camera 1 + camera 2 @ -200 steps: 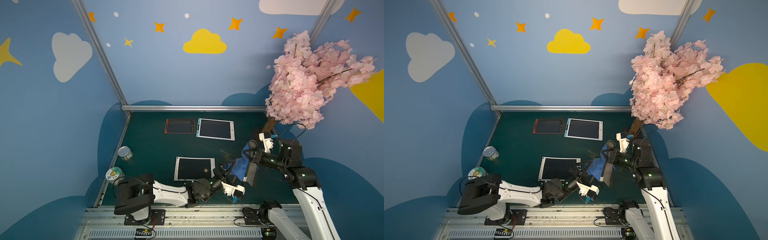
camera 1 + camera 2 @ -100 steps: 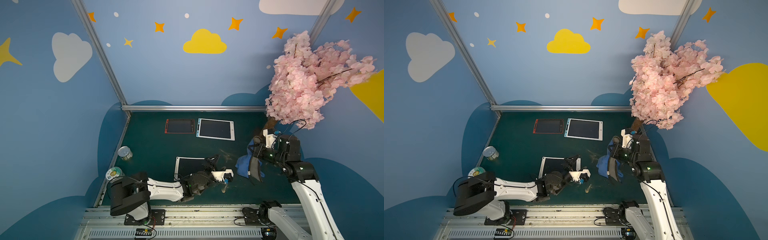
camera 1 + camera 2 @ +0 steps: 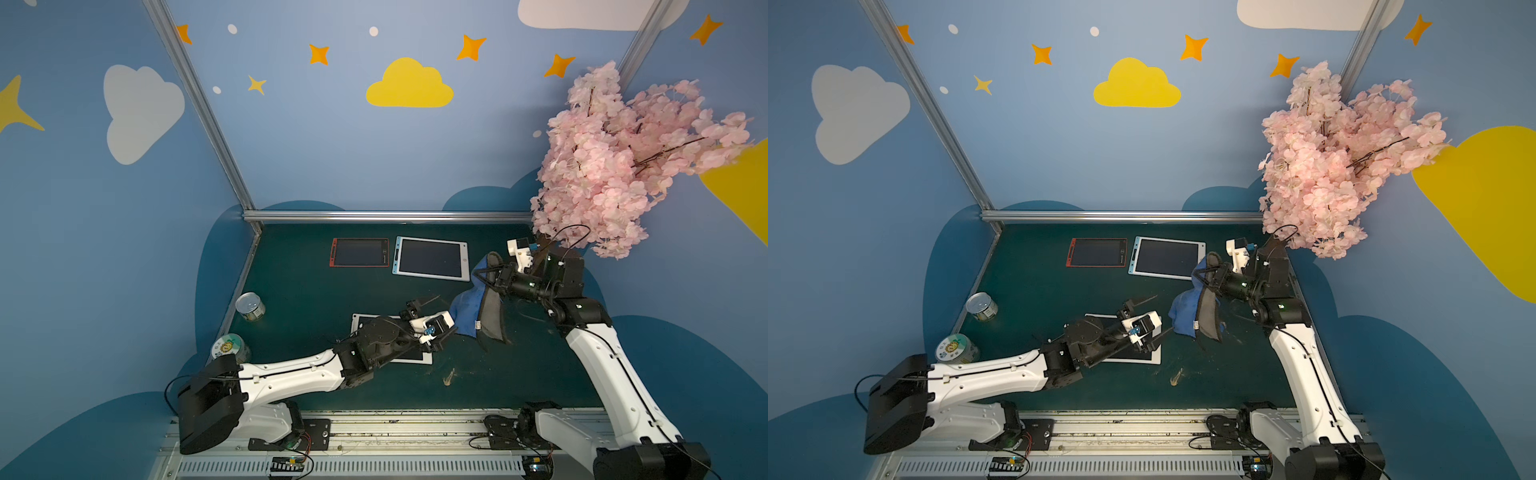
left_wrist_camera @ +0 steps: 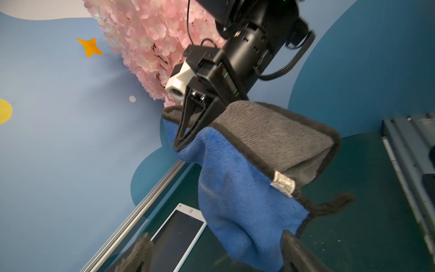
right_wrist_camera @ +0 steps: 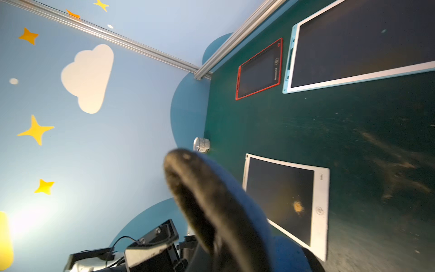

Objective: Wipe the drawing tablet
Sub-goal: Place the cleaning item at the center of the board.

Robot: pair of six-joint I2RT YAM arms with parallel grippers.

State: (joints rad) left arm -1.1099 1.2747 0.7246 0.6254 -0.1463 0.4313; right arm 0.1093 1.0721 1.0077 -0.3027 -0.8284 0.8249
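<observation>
A white-framed drawing tablet (image 5: pixel 282 195) with an orange smear (image 5: pixel 297 206) lies on the green table; in both top views my left arm covers most of it (image 3: pixel 411 358) (image 3: pixel 1133 358). My right gripper (image 3: pixel 484 276) (image 3: pixel 1204 276) (image 4: pixel 179 146) is shut on a blue and grey cloth (image 3: pixel 469 311) (image 3: pixel 1187 311) (image 4: pixel 235 188), which hangs over the table right of the tablet. The cloth (image 5: pixel 211 200) hides the right gripper's fingertips in the right wrist view. My left gripper (image 3: pixel 448 314) (image 3: pixel 1165 312) (image 4: pixel 219 254) is open, one finger on each side of the cloth's lower end.
A red-framed tablet (image 3: pixel 360 252) and a blue-framed tablet (image 3: pixel 432 258) lie at the back. Two cans (image 3: pixel 250 306) (image 3: pixel 228 348) stand by the left wall. A pink blossom tree (image 3: pixel 615 166) overhangs the right arm. Brown crumbs (image 3: pixel 449 377) lie near the front rail.
My left gripper moved from the table's front towards the back, up to the hanging cloth. My right gripper carried the cloth back and a little higher.
</observation>
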